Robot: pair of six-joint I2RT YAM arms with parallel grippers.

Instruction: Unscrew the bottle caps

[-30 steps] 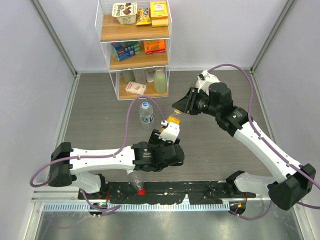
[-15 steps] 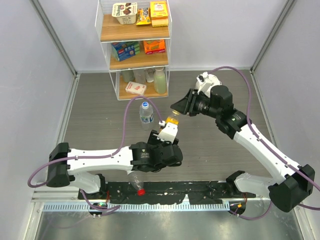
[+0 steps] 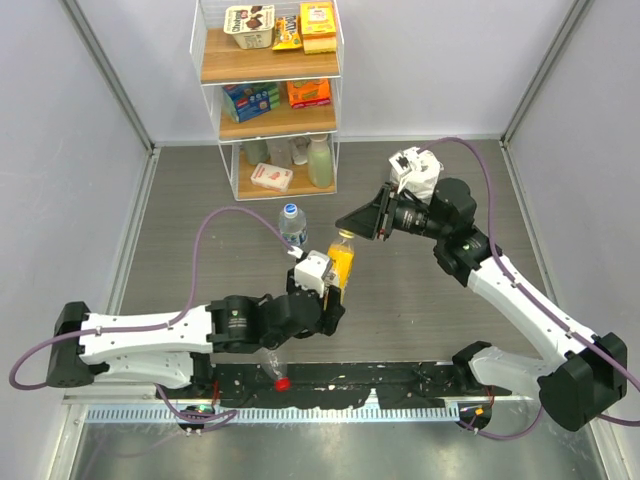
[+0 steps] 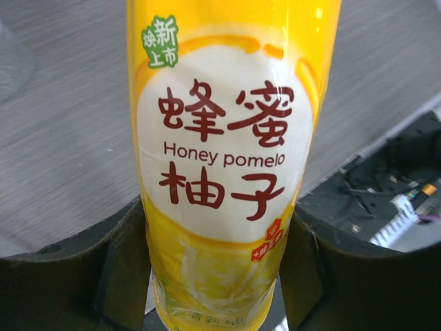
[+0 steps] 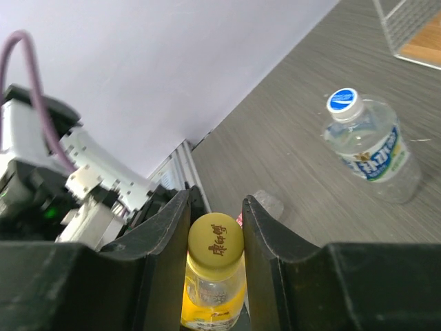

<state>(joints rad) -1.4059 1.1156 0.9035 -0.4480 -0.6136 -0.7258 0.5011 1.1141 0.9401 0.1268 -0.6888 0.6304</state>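
Honey pomelo bottle (image 4: 227, 165) roughly upright (yellow cap (image 5: 216, 238) uppermost), left pincer (image 4: 217, 276) clamped round its body; right pincer (image 5: 216, 207) closed on the yellow cap.

Three bottles in play: one yellow bottle (image 3: 341, 262), one blue-labelled bottle (image 3: 292, 228), one clear bottle (image 3: 268, 362) lying flat. Three caps: yellow cap (image 5: 216, 236), blue-and-white cap (image 5: 343, 101), red cap (image 3: 283, 383). Two arms, left arm (image 3: 150, 335) and right arm (image 3: 520, 300). One shelf (image 3: 222, 70), three tiers.
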